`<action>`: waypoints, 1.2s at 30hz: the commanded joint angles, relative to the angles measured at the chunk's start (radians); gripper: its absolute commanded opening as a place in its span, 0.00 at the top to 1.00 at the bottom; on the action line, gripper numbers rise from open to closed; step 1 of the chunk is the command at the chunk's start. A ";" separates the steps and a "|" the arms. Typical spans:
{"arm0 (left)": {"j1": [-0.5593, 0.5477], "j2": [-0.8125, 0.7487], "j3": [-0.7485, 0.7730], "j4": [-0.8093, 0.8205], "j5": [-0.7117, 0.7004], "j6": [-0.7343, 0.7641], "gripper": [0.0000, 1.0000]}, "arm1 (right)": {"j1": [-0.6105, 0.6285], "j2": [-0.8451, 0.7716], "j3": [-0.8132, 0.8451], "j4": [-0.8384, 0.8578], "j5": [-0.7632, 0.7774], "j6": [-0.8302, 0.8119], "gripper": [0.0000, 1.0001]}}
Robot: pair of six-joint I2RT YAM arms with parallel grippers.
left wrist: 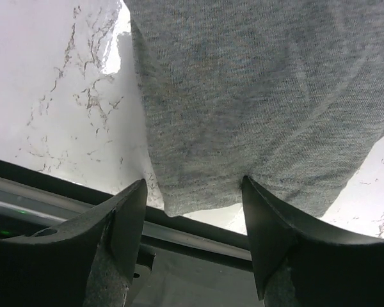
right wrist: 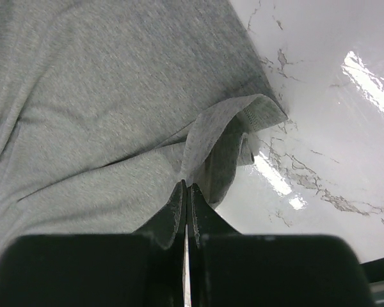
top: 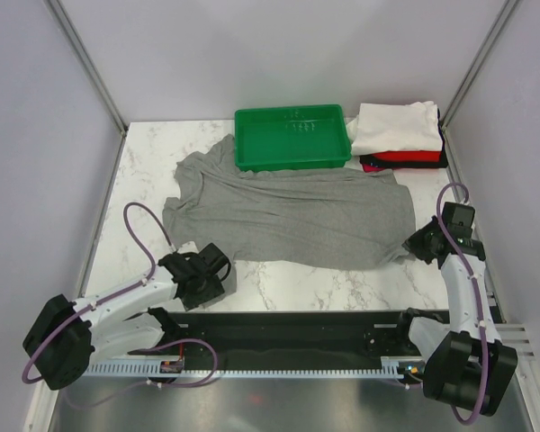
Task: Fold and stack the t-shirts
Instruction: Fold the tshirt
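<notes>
A large heather-grey t-shirt (top: 288, 211) lies spread flat across the middle of the marble table (top: 144, 171). My left gripper (top: 220, 258) hovers at its near left corner, jaws open. In the left wrist view, that corner of the grey shirt (left wrist: 256, 96) reaches down between the fingertips of the left gripper (left wrist: 193, 182). My right gripper (top: 412, 245) is at the shirt's near right corner. In the right wrist view the right gripper (right wrist: 186, 185) is shut on a raised fold of the grey cloth (right wrist: 224, 141). Folded white (top: 396, 126), red (top: 405, 157) and black (top: 376, 167) t-shirts are stacked at the back right.
A green plastic tray (top: 291, 157) stands at the back centre, its near edge touching the grey shirt's far side. A black rail (top: 288, 337) with the arm bases runs along the table's near edge. Walls close in on the left, right and back.
</notes>
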 commanded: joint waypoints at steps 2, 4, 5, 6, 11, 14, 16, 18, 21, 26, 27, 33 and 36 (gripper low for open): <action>-0.007 -0.009 -0.015 0.057 -0.041 -0.070 0.37 | -0.017 0.013 -0.003 0.037 -0.013 -0.027 1.00; -0.007 -0.015 -0.021 0.060 -0.064 -0.084 0.46 | -0.020 0.017 -0.009 0.043 -0.014 -0.027 1.00; -0.007 -0.015 -0.024 0.066 -0.072 -0.085 0.50 | -0.021 0.018 -0.011 0.046 -0.016 -0.025 1.00; -0.007 -0.016 -0.026 0.073 -0.081 -0.085 0.53 | -0.021 0.018 -0.012 0.047 -0.014 -0.027 1.00; -0.005 -0.004 -0.024 0.171 -0.140 -0.042 0.82 | -0.021 0.018 -0.026 0.057 -0.014 -0.025 1.00; -0.005 -0.036 0.034 0.162 -0.160 0.019 0.98 | -0.023 -0.001 -0.018 0.040 -0.030 -0.025 1.00; -0.005 -0.125 0.113 0.082 -0.183 0.042 0.98 | -0.023 -0.040 -0.005 0.018 -0.052 -0.013 1.00; -0.005 -0.185 0.226 -0.041 -0.236 0.085 0.98 | -0.021 -0.071 0.009 0.003 -0.071 0.019 1.00; -0.005 -0.272 0.395 -0.219 -0.316 0.126 0.98 | -0.021 -0.136 0.037 -0.031 -0.100 0.081 1.00; -0.005 -0.383 0.603 -0.410 -0.382 0.157 0.98 | -0.021 -0.251 0.097 -0.106 -0.077 0.115 1.00; -0.005 -0.397 0.655 -0.432 -0.384 0.156 0.98 | -0.020 -0.260 0.115 -0.133 -0.056 0.107 1.00; -0.005 -0.473 0.759 -0.544 -0.370 0.165 0.98 | 0.014 -0.292 0.180 -0.288 0.065 0.116 1.00; -0.005 -0.483 0.782 -0.553 -0.358 0.197 0.98 | 0.019 -0.302 0.213 -0.310 0.108 0.110 1.00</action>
